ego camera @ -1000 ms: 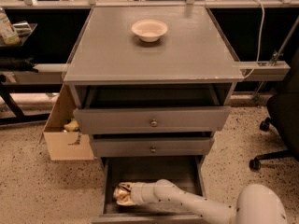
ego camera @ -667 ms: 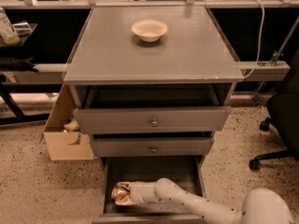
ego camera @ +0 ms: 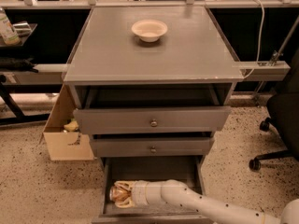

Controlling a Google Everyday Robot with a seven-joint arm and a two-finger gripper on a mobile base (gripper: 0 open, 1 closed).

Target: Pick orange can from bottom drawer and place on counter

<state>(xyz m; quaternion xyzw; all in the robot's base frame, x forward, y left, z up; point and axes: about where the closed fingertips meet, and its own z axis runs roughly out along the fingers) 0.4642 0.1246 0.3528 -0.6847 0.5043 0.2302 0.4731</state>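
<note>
- Since a second ago the robot's white body (ego camera: 292,213) has slid rightward, almost out of view, and the bend of the arm (ego camera: 174,189) sits slightly further right; the hand (ego camera: 119,193) has risen.
- Nearest, the bottom drawer (ego camera: 154,169) stands pulled out below the table's front edge, its plain grey floor showing.
- The hand is raised over that drawer's floor toward its left side, with its pale fingers (ego camera: 122,185) closed around the orange can (ego camera: 120,196).
- The orange can is on its side over the drawer's front left part, coppery body showing between the fingers.
- The white arm reaches in from the lower right across the drawer's front.
- Above, the middle drawer (ego camera: 187,147) and top drawer (ego camera: 112,121) are each partly open, each with a round metal knob.
- An open cardboard box (ego camera: 65,141) stands on the speckled floor below the table's front left corner.
- The table (ego camera: 149,59) is flat and grey.
- A white bowl (ego camera: 149,30) sits near the table's far edge, midway between left and right edges.
</note>
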